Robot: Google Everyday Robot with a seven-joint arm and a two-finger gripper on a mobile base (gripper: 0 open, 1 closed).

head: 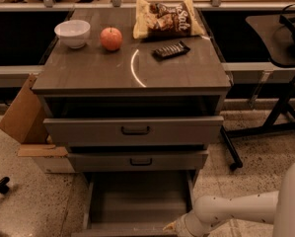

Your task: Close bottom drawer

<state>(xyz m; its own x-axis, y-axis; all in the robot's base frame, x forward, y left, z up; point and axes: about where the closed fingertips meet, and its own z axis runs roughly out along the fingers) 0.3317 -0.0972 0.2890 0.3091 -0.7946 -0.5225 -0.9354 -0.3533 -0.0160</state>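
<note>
The bottom drawer [137, 201] is the lowest of three grey-brown drawers and is pulled far out, showing its deep plain grey box. Its front lies at the frame's lower edge and its handle is out of view. My gripper [173, 227] is at the end of the white arm [236, 210], which reaches in from the lower right. The gripper is at the right end of the drawer's front, at or very close to it. The middle drawer [137, 160] and the top drawer [133, 130] are each pulled out a little.
On the cabinet top [97, 70] are a white bowl [72, 33], an apple [111, 38], a snack bag [165, 18] and a dark bar [170, 50]. A cardboard box [24, 113] leans at the left. A black stand's legs [265, 127] are at the right.
</note>
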